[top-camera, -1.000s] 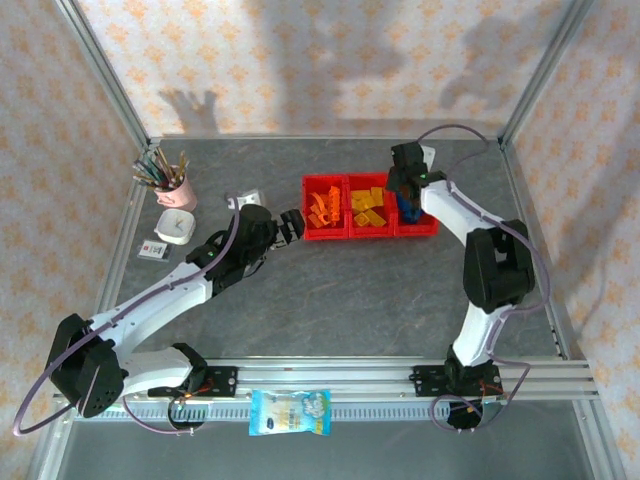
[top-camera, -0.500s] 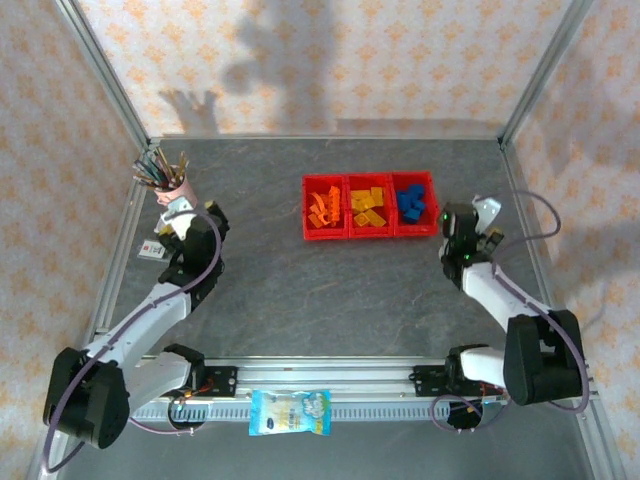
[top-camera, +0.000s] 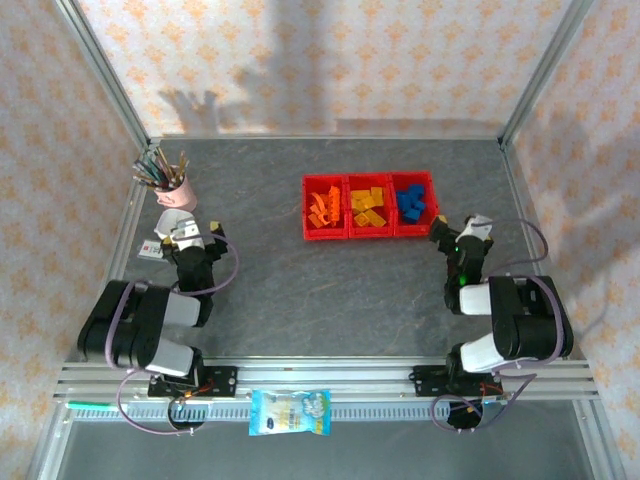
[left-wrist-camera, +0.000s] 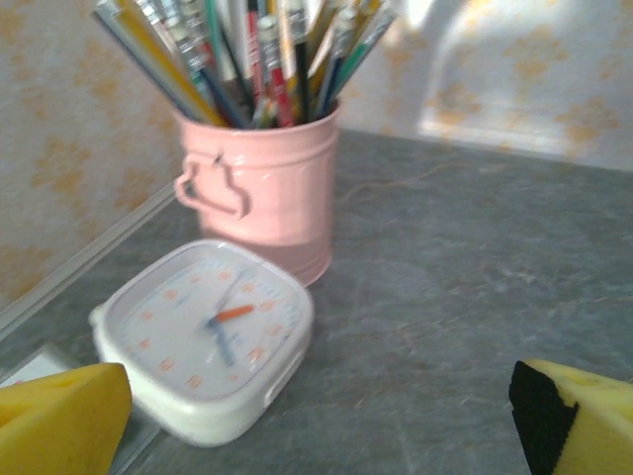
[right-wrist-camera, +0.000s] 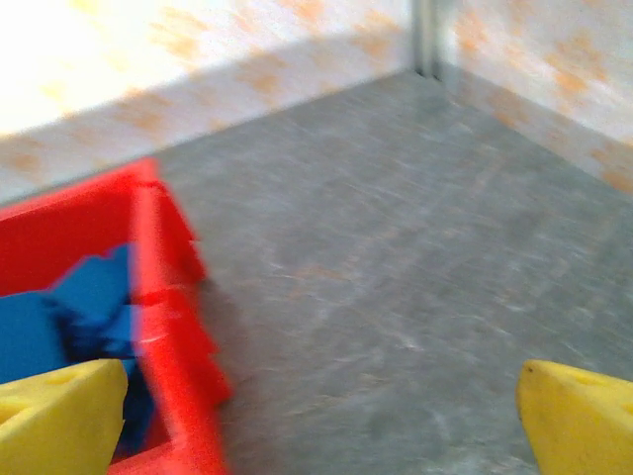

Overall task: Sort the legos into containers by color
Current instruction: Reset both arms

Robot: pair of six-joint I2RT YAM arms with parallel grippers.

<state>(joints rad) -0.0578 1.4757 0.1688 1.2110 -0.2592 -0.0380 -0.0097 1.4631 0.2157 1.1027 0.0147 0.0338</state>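
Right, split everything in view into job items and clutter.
Job: legos, lying by colour in the red containers.
Clutter: pink pencil cup, white clock, blue packet.

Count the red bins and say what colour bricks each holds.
3, joined in one row: the left bin holds orange bricks, the middle bin yellow bricks, the right bin blue bricks. None looks hidden.

Containers (right-wrist-camera: 163, 267) blurred, partly beyond right wrist view's left edge
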